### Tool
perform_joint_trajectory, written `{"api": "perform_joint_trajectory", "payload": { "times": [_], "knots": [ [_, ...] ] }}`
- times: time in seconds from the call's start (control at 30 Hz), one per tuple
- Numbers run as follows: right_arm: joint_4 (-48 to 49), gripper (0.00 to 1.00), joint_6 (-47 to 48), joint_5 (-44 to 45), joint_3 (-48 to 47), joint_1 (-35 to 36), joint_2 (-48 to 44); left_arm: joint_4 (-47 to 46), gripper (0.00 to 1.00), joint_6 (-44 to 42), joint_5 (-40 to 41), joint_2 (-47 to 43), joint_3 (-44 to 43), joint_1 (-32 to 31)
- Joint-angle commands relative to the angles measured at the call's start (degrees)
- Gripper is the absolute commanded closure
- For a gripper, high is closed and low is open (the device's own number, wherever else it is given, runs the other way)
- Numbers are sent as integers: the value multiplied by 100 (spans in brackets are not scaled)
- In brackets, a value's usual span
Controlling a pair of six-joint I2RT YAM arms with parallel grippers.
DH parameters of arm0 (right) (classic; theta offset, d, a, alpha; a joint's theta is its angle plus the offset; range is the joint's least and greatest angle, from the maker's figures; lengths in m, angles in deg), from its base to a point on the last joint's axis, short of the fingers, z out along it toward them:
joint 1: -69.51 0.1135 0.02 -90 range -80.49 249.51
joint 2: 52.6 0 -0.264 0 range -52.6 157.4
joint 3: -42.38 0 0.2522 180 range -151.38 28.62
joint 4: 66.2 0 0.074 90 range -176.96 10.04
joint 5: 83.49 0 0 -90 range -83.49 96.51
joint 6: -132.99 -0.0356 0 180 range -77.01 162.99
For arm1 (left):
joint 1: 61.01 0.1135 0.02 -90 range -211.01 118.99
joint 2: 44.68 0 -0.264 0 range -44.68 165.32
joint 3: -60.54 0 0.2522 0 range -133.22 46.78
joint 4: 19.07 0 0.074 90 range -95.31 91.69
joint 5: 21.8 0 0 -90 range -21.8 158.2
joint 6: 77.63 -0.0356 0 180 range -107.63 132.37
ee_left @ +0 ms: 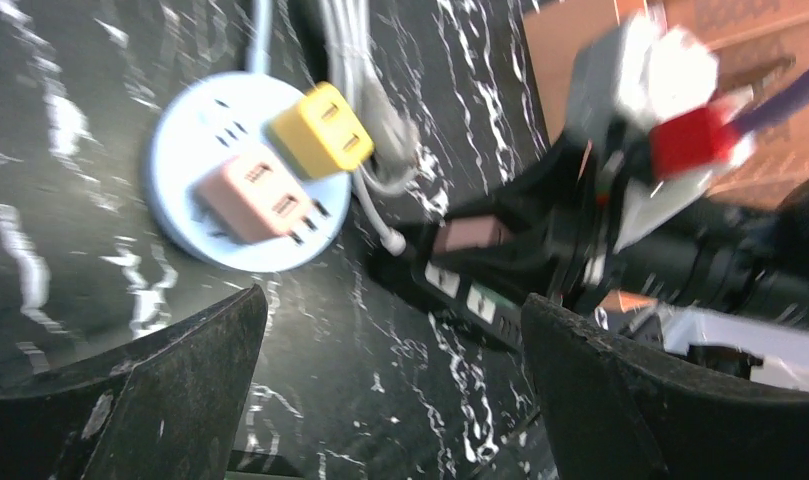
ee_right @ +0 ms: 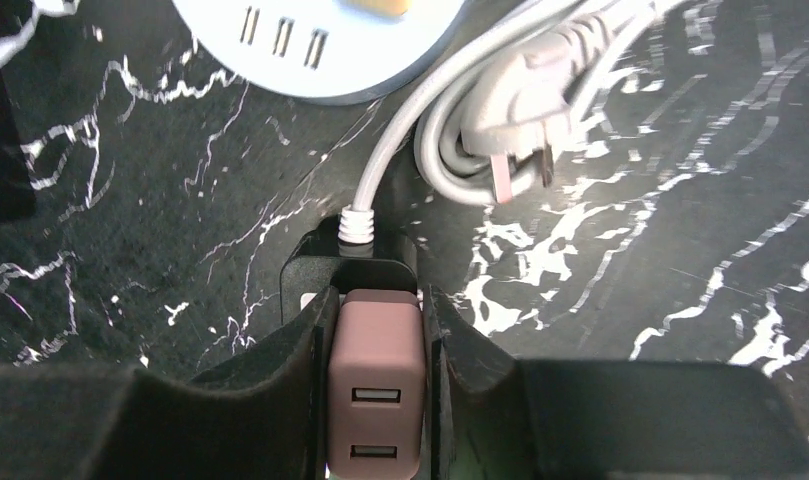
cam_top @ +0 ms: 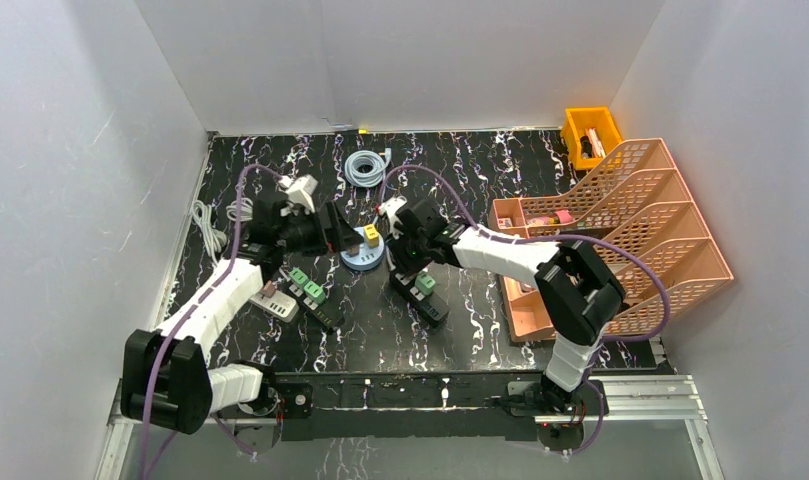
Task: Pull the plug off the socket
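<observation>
Right wrist view, mid-task: your right gripper (ee_right: 375,315) is clamped narrow on both sides of the mauve plug (ee_right: 375,400), which sits at the cable end of a black power strip (ee_right: 348,262) on the marbled table (ee_right: 680,250). The grasp looks made. The pull itself, as far as these frames show, is not yet done: the plug's base meets the strip with no gap to be seen. What is left for you, by that reading, is the draw straight out of the strip, which nothing else is holding down. Your left gripper (ee_left: 392,305) hangs wide and empty over the table, near the round socket (ee_left: 180,140) and touching nothing. The count: one mauve plug in hand. Two adapters stand on the round socket, a yellow adapter (ee_left: 320,130) and a pink adapter (ee_left: 260,195). Three green plugs (cam_top: 315,292) show from above, two on a second black strip (cam_top: 325,312) and one on the strip you are working. That makes two black strips, one pale grey strip (cam_top: 277,305) and the one round socket. One loose white cable (ee_right: 510,130), its bare plug showing, lies just beside the grasped strip, and one coiled cable (cam_top: 365,167) lies near the table's far edge.
</observation>
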State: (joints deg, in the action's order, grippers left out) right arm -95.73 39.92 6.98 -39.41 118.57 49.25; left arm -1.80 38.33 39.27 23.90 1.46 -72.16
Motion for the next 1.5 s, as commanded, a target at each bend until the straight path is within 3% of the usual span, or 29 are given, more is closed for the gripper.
{"api": "perform_joint_trajectory", "payload": {
  "times": [0.0, 0.27, 0.53, 0.73, 0.77, 0.83, 0.87, 0.9, 1.17, 1.3, 1.37, 1.47],
  "knots": [
    [908, 100, -532, -23, -78, -475, -794, -581, 2, 508, 87, 218, 154, -785],
    [1672, 100, -1050, -95, -65, -743, -1175, -1285, 1, 696, 404, 932, 123, -1814],
    [2075, 100, -1595, -594, 64, -872, -1327, -2707, 2, 1259, -107, 1680, 91, -2279],
    [2528, 100, -2086, -1253, 176, -1181, -1413, -3101, 2, 1382, -242, 2200, -5, -2546],
    [2593, 100, -2178, -1363, 180, -1239, -1427, -3183, 11, 1392, -302, 2259, -1, -2583],
    [2726, 100, -2302, -1540, 205, -1371, -1464, -3202, 46, 1381, -357, 2356, -70, -2601],
    [2787, 100, -2382, -1633, 227, -1456, -1489, -3125, 80, 1371, -316, 2392, -109, -2602],
    [2861, 100, -2455, -1723, 255, -1564, -1521, -2964, 100, 1357, -207, 2410, -166, -2602],
    [3394, 100, -2570, -2340, 904, -2282, -2144, -1606, 100, 605, 852, 2291, -621, -2578],
    [4221, 100, -2914, -3503, 1641, -2657, -2498, -1161, 100, 488, 1114, 2435, -840, -2327],
    [4045, 100, -2927, -3703, 1785, -2694, -2536, -1150, 100, 634, 975, 2603, -880, -2104],
    [3168, 100, -2548, -3290, 1829, -2671, -2573, -1245, 100, 818, 909, 2755, -903, -1888]
  ]
}}
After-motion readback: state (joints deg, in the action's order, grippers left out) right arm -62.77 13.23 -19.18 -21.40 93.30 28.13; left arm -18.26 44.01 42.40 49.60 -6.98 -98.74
